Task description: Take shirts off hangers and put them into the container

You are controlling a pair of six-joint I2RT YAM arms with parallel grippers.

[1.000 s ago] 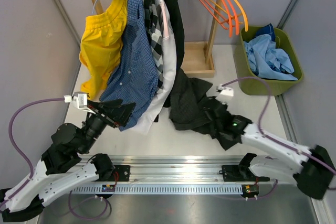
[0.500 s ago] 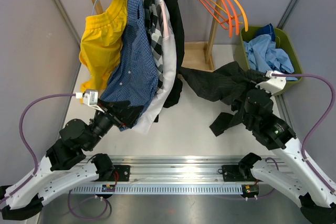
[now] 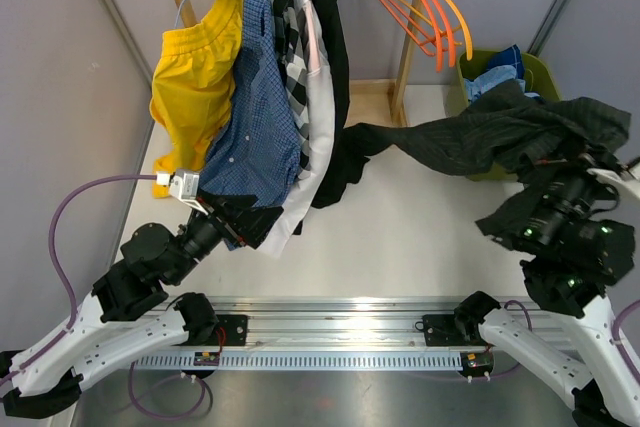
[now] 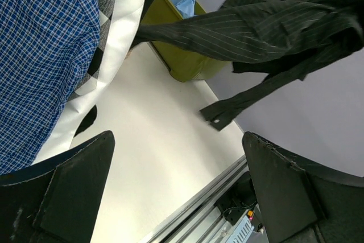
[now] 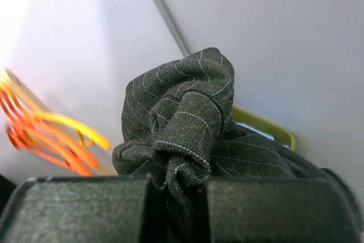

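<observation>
The right gripper [image 5: 181,194] is clamped on a bunched fold of the black shirt [image 3: 470,142]. The shirt hangs in the air over the tub [image 4: 185,64], with one end stretching from the tub toward the rack [image 3: 405,67]. The cloth is thin, pinstriped and soft. It looks light and likely to sag and swing, so a gathered wad probably gives the surest hold. The tub is smooth olive plastic with rounded corners and has blue cloth [image 3: 495,77] inside. The left gripper [image 4: 182,192] gapes empty, well apart from the tub.
</observation>
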